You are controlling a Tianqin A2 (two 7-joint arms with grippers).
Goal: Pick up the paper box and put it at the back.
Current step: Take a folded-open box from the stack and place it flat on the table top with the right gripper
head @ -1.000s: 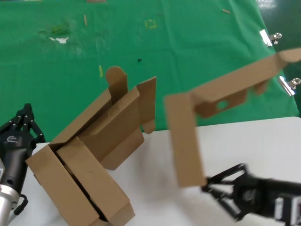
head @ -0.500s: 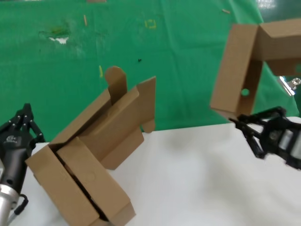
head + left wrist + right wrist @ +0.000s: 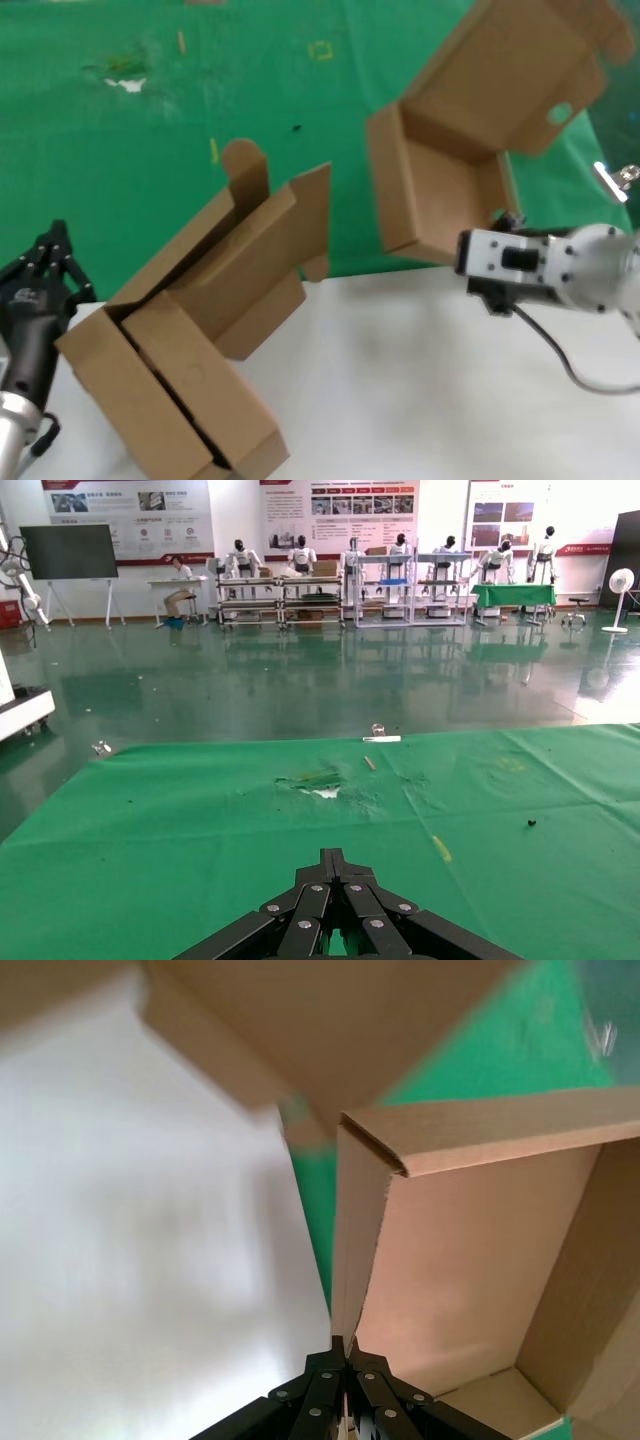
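The paper box [image 3: 450, 180] is an open brown cardboard mailer held in the air, tilted, over the right edge of the green cloth [image 3: 250, 90]. Its lid flap with a small round hole [image 3: 560, 113] points up and right. My right gripper [image 3: 497, 230] is shut on the box's side wall; in the right wrist view the wall edge [image 3: 350, 1250] runs down between the closed fingertips [image 3: 347, 1345]. My left gripper [image 3: 55, 245] is parked at the table's left edge, shut and empty; its own wrist view shows it closed [image 3: 335, 858] over the cloth.
Two near-identical brown cardboard boxes [image 3: 200, 340] lie at the left, half on the white tabletop [image 3: 420, 390], half on the cloth. Metal clips [image 3: 610, 180] hold the cloth's right edge. The cloth carries yellow marks [image 3: 320, 50] and a whitish scuff [image 3: 128, 85].
My right arm has swung round and down with the box. The box has turned over: its open inside now faces the head camera and its lid points up right. The left arm has not moved.
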